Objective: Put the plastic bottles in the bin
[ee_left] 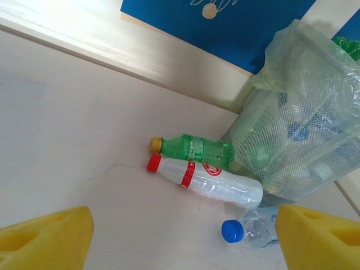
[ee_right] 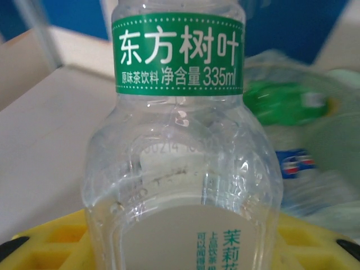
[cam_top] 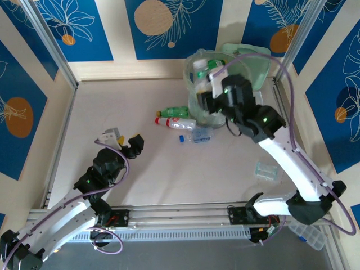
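Partway done: the round translucent pale-green bin (cam_top: 193,98), lined with a clear bag, sits far right of centre on the table (cam_top: 140,185) and already has several bottles in it; green and blue-labelled ones show through the wall. Your right gripper (cam_top: 208,84) is closed on a clear plastic bottle with a green label band (ee_right: 180,157), held over the bin mouth and not yet let go. Your left gripper (ee_left: 180,247) hangs well above the table, left of centre, jaws wide and empty, facing three bottles lying just left of the bin: a green soda bottle with a yellowish cap (ee_left: 194,149), a white bottle with a red cap (ee_left: 208,183) touching it on the near side, and a clear crushed bottle with a blue cap (ee_left: 250,230) a bit nearer. So I'd say one drop plus at least three pickups are left. A crumpled clear item (cam_top: 267,171) lies near right; can't tell if it's a bottle. The count inside the bin is unreadable through the bag. The flat pale-green lid (cam_top: 256,62) is half hidden behind the bin. The held bottle's cap is cut off in the right wrist view.
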